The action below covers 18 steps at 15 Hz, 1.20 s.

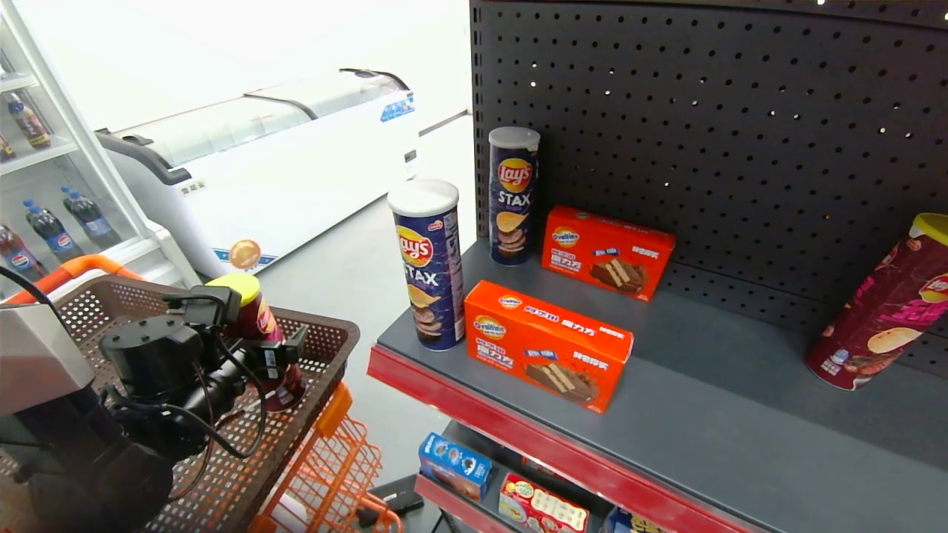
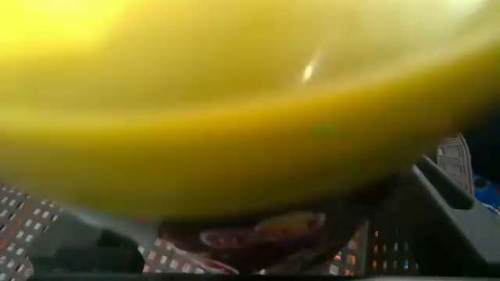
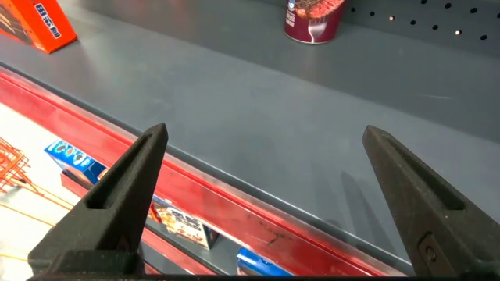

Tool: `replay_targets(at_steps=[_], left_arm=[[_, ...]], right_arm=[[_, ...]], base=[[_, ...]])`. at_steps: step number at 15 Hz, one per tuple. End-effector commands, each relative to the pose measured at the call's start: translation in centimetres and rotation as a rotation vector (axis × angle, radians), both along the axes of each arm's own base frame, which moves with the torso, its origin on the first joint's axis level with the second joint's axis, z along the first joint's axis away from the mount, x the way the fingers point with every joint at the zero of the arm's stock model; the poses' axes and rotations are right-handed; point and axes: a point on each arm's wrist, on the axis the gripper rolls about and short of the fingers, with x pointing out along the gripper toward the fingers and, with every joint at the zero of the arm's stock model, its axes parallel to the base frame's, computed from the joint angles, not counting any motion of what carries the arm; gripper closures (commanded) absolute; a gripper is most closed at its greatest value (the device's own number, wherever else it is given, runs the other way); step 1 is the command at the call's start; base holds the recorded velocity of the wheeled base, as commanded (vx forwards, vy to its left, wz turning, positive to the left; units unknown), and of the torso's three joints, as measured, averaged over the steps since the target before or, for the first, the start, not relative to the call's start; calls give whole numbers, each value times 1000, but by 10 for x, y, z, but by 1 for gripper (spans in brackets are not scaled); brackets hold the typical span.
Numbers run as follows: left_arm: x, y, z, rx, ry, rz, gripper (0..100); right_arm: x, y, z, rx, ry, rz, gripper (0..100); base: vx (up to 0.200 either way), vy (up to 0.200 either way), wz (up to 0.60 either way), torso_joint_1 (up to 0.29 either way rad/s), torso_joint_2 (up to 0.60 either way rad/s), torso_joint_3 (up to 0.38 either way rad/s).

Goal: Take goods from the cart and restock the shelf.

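Note:
A maroon chip can (image 1: 259, 318) with a yellow lid (image 2: 234, 101) stands in the brown cart basket (image 1: 329, 333) at the lower left. My left gripper (image 1: 261, 354) is open around this can, fingers on either side of its body. The grey shelf (image 1: 703, 385) carries two blue chip cans (image 1: 429, 259), two orange boxes (image 1: 548, 344) and another maroon can (image 1: 881, 311) standing near the pegboard at the right. My right gripper (image 3: 266, 134) hangs open over the shelf's red front edge (image 3: 234, 207), holding nothing; the maroon can (image 3: 312, 19) on the shelf is beyond it.
Bare shelf (image 3: 258, 101) lies between the orange boxes and the maroon can. A lower shelf holds small boxed goods (image 1: 455, 463). A white chest freezer (image 1: 281, 163) and a drinks fridge (image 1: 44, 185) stand behind the cart, which has an orange frame (image 1: 333, 466).

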Motion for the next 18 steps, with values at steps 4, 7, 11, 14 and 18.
replay_targets(at_steps=[4, 7, 11, 14, 18], left_arm=[[12, 0, 0, 1, -20, -2, 0], [14, -2, 3, 0, -39, -11, 100], [-8, -3, 12, 11, -68, -90, 100], [-56, -23, 29, 48, -65, -229, 100], [-88, -62, 68, 60, -202, -376, 100]], right_arm=[[0, 0, 0, 0, 1, -1, 0], [0, 0, 0, 0, 0, 0, 0], [0, 0, 0, 0, 1, 0, 0], [0, 0, 0, 0, 1, -1, 0], [0, 0, 0, 0, 1, 0, 0]], base=[[0, 0, 0, 0, 0, 0], [0, 0, 0, 0, 0, 0], [0, 0, 0, 0, 0, 0], [0, 0, 0, 0, 0, 0], [0, 0, 0, 0, 0, 0]])
